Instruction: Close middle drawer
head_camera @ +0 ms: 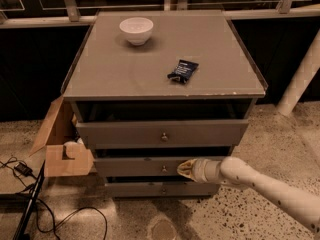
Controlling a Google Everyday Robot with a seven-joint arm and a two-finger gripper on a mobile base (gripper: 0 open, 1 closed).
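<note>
Cardboard box [65, 156] at lower left, white bowl [136, 30] and dark packet [182, 70] on the cabinet top. Middle drawer [130, 166] — 2nd of 3, lower centre — sits slightly out. Gripper [183, 168], pinched narrow, touches its front just right of the knob [164, 169].

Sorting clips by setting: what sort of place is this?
Likely a lab or office corner: speckled floor, loose cables, cardboard box beside a grey cabinet. The gripper is at the middle drawer front.
</note>
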